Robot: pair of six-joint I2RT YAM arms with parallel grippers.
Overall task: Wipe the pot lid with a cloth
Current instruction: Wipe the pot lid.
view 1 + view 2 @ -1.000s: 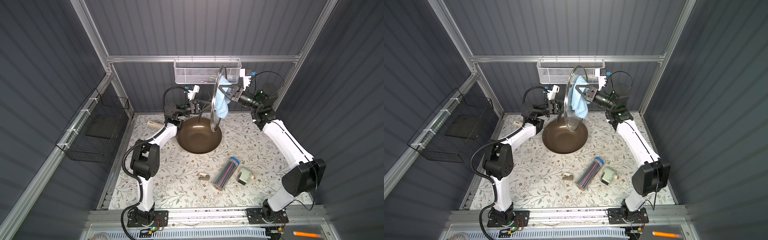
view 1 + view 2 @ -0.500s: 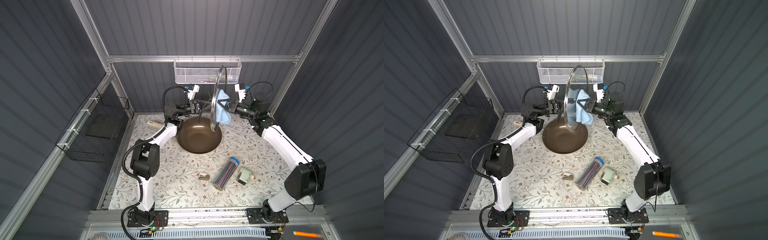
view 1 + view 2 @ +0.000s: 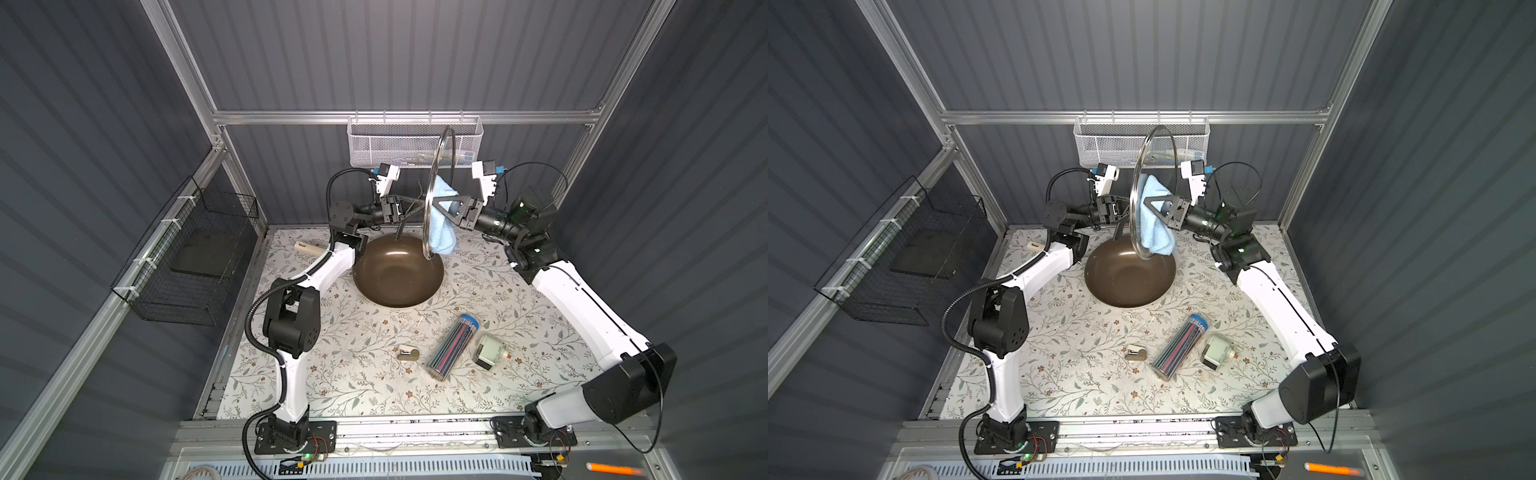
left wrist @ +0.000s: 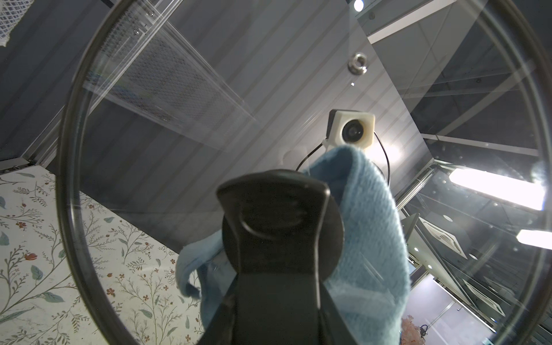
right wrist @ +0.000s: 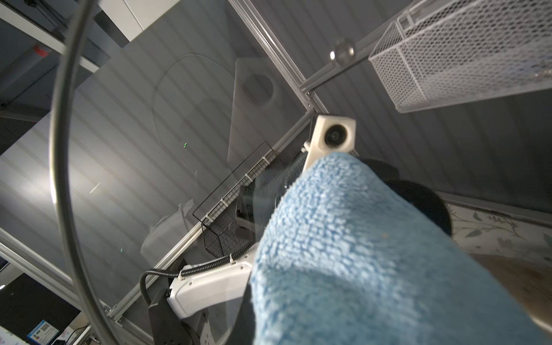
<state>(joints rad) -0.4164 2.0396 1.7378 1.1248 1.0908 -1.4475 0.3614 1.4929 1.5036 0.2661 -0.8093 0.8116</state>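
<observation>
The pot lid [image 3: 441, 154] stands on edge above the brown pan [image 3: 397, 272], its handle clamped by the left gripper [image 3: 419, 206]. The right gripper [image 3: 439, 206], closed on the cloth [image 3: 441, 224], presses it against the glass. A pencil tube [image 3: 453, 347] lies near the pan on the bench [image 3: 353, 374].

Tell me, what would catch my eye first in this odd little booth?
Probably the large round clear glass lid, held up on edge above the dark brown pan at the back of the flowery table. The left claw grips its black handle, while the right claw presses a fluffy light blue cloth against the glass from the opposite side.
</observation>
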